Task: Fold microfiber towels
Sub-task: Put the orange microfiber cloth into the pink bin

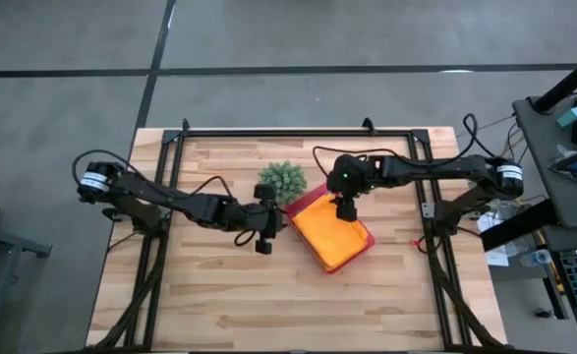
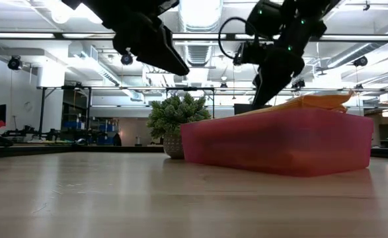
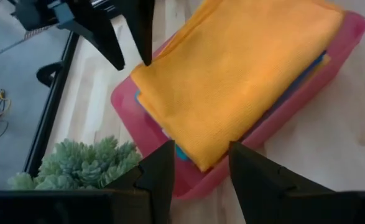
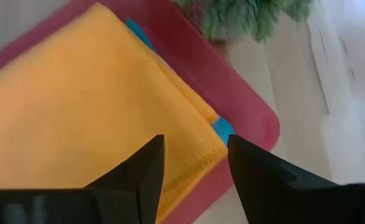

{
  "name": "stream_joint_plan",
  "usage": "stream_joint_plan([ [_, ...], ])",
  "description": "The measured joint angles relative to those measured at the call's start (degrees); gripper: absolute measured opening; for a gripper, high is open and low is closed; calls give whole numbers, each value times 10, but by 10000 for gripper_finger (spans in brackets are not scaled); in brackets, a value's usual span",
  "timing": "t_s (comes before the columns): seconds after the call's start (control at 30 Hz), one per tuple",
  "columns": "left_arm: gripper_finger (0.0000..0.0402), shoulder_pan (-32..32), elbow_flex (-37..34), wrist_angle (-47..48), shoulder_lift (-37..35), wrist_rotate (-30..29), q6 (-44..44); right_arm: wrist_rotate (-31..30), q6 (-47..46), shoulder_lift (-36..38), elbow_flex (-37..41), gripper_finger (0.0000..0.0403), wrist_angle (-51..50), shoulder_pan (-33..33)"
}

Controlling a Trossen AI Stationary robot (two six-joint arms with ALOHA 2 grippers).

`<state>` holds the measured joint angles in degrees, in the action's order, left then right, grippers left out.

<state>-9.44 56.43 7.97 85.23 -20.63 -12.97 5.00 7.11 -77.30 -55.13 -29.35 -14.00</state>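
towels sit stacked in a pink tray (image 1: 364, 239) near the middle of the wooden bench (image 1: 219, 295), and no brand, label or writing can be read on anything in view.

going left to right in the high view: the left arm reaches in from the left edge of the bench, and the left end effector (image 1: 263, 234) hangs just left of the tray, clear of it, its fingers parted with nothing between them. in its own wrist view both dark fingers (image 3: 160, 180) frame the near corner of the tray without touching cloth.

just behind that end effector stands a small spiky green plant (image 1: 282, 180), close to the tray's back-left corner; the low view shows it in a little pot right beside the tray wall.

next comes the tray, lying at an angle to the bench edges. an orange towel (image 1: 332, 231) lies folded flat on top and covers nearly all of the stack. a light blue towel (image 4: 222, 129) peeks out under it at one corner, and also along one side in the left wrist view. any other cloths lower in the pile cannot be made out.

the right arm comes in from the right edge, and the right end effector (image 1: 346, 208) hovers over the back edge of the orange towel. its fingers stand apart, released, gripping nothing.
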Motion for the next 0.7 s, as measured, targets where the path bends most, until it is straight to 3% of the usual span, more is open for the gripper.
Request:
stream_joint_plan([
  [0.53, 135, 18, -16, -15, 0, 0, 0, 30, -32, 0, 76, 161, 101, -19],
  [0.7, 135, 19, -16, -15, 0, 0, 0, 30, -26, 0, 77, 106, 105, -19],
])
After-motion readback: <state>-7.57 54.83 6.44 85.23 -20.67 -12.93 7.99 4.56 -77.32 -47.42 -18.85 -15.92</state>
